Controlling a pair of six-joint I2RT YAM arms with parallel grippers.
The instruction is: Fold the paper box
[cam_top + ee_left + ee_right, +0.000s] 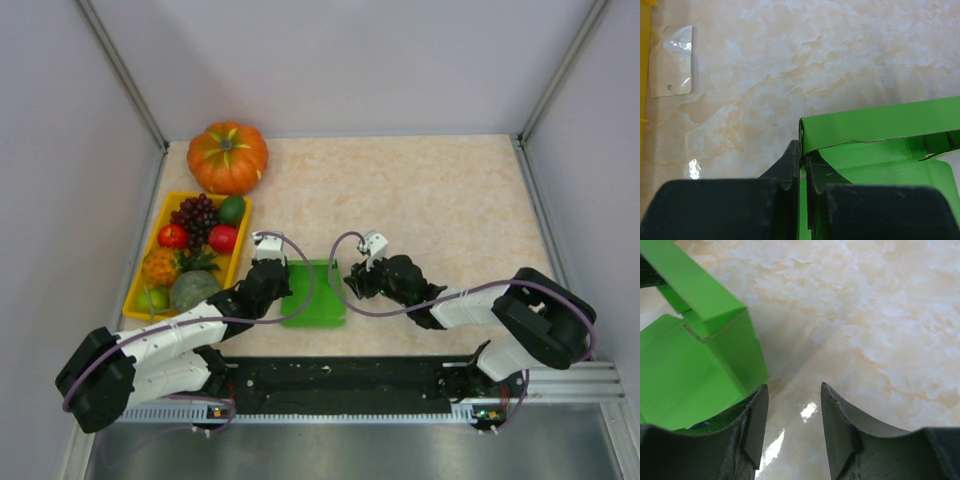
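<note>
The left gripper (pixel 801 159) is clamped on an upright wall of the paper box (pixel 315 295), which sits partly folded on the table (pixel 450 200) between the arms. The right gripper (pixel 792 392) gapes over bare tabletop, the box just beside one finger, perhaps touching. Farther back left sit a yellow tray (pixel 146 250) and a pumpkin (pixel 228 157).

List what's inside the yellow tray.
Dark grapes, two red fruits, a lime, a small pineapple, a grey-green melon and a green apple. The tray floor beneath them is covered, and the left arm overlaps its near end.
</note>
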